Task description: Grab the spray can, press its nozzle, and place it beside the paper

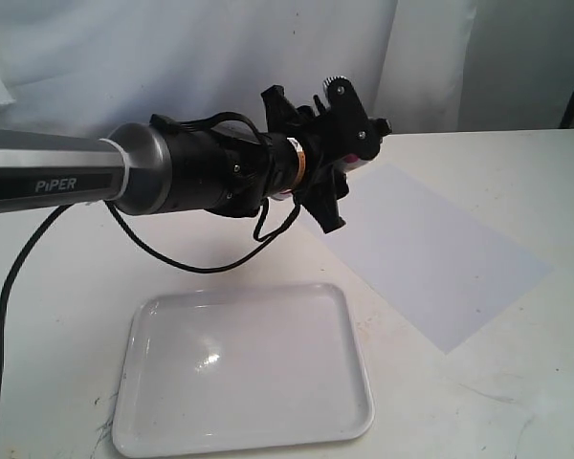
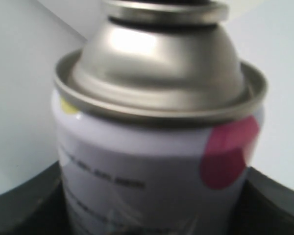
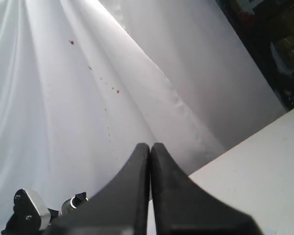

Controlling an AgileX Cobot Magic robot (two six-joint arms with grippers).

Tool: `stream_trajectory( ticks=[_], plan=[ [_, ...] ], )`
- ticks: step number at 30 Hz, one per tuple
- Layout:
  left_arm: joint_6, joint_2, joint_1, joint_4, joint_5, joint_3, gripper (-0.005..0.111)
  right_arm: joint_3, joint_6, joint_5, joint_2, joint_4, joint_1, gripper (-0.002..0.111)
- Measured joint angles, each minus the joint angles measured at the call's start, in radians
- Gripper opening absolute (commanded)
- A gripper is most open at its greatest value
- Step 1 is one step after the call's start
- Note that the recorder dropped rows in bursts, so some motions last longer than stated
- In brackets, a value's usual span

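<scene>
Tabletop [image 1: 517, 402]: one spray can [image 2: 152, 161], one paper [image 1: 440, 258]

Close-up spray can [image 2: 152, 166], silver dome [image 2: 157, 63], pink dot [image 2: 228, 156], dark tool fingers [image 2: 29, 205] either side

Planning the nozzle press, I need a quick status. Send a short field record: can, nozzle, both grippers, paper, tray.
spray can: held by the left gripper, jaws on either side of its body
nozzle: out of frame in every view
can position: seems raised off the table, near the far corner of the paper
paper: flat on the table, right of the tray
tray: at the near table edge, below the left arm
right gripper: jaws shut, holding nothing, facing the white backdrop
</scene>
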Motion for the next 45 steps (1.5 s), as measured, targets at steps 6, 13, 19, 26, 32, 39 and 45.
stream_trajectory(
  ticks=[6, 13, 19, 26, 32, 39, 45],
  plan=[
    [0.018, 0.024, 0.0, 0.0, 0.0, -0.011, 0.0, -0.058, -0.052, 0.115, 0.007, -0.086, 0.0, 0.0],
    [0.023, 0.045, 0.0, 0.0, 0.0, -0.022, 0.0, -0.259, -0.08, 0.284, 0.214, -0.113, 0.0, 0.0],
    [0.027, 0.049, 0.0, 0.0, -0.01, -0.036, 0.0, -0.483, -0.171, 0.449, 0.56, -0.096, 0.0, 0.0],
    [0.082, 0.049, 0.0, 0.0, -0.013, -0.085, 0.0, -0.695, -0.349, 0.646, 0.897, 0.033, 0.0, 0.0],
    [0.105, 0.075, 0.0, 0.0, -0.002, -0.111, 0.0, -0.763, -0.419, 0.611, 1.036, 0.151, 0.0, 0.0],
    [0.108, 0.142, -0.009, 0.0, -0.004, -0.144, 0.0, -0.768, -0.425, 0.512, 1.126, 0.17, 0.0, 0.0],
    [0.12, 0.173, -0.009, 0.002, -0.011, -0.161, 0.0, -0.828, -0.487, 0.531, 1.296, 0.281, 0.0, 0.0]
  ],
)
